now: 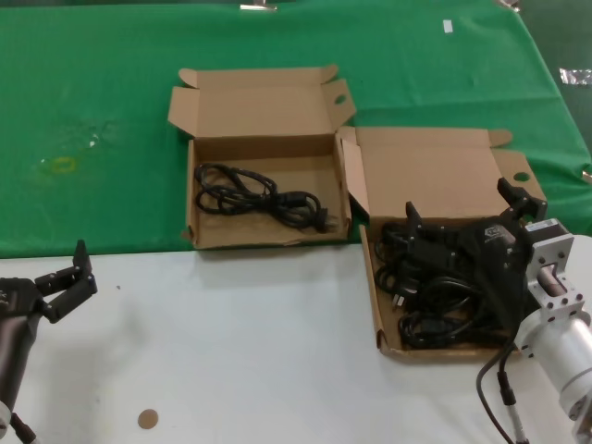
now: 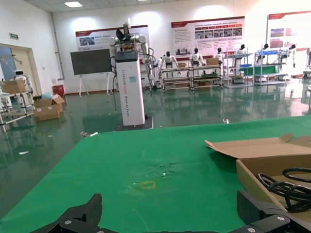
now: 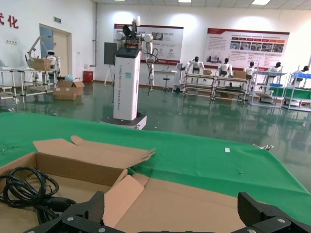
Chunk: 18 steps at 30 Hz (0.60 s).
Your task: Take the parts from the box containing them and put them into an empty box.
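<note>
The box containing the parts (image 1: pixel 381 305) lies at the right, its tray piled with black power cords (image 1: pixel 435 310). Its lid (image 3: pixel 204 204) with the slanted side flap (image 3: pixel 120 195) leans back. My right gripper (image 1: pixel 458 198) hovers over that pile, open, and nothing shows between its fingers (image 3: pixel 95 208). The ear-tabbed box (image 1: pixel 264 116) stands to its left on the green cloth and holds one looped cord (image 1: pixel 259 196), also seen from both wrists as the cord (image 2: pixel 290 184) and the cord (image 3: pixel 25 190). My left gripper (image 1: pixel 63 270) waits open at the near left, above the white table.
Green cloth (image 1: pixel 102 111) covers the far half of the table, with a faint yellow mark (image 1: pixel 61 166). The near half is white table (image 1: pixel 240 342) with a small brown disc (image 1: pixel 148 419). The two boxes almost touch at their corners.
</note>
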Available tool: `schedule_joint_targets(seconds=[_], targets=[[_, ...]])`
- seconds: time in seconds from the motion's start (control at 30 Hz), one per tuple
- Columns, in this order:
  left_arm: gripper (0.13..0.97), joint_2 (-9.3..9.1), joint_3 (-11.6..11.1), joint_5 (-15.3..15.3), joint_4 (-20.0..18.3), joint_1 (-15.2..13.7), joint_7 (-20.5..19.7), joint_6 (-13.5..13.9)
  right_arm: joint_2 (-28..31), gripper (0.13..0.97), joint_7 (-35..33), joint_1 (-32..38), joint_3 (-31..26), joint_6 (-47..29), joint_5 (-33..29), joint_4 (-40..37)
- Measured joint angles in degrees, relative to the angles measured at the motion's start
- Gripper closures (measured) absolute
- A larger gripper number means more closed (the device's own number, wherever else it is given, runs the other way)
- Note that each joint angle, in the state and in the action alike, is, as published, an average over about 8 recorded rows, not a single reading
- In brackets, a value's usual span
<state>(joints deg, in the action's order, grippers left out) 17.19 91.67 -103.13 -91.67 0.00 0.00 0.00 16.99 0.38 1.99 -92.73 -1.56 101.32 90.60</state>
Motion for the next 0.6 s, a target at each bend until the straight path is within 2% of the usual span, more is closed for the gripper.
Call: schedule_joint_targets(seconds=[0.6], targets=[[0.132, 0.00, 0.0, 0.0, 0.0, 0.0, 0.0, 0.0, 0.0, 0.129, 0.0, 0.0, 0.0, 0.0, 0.0, 0.0]])
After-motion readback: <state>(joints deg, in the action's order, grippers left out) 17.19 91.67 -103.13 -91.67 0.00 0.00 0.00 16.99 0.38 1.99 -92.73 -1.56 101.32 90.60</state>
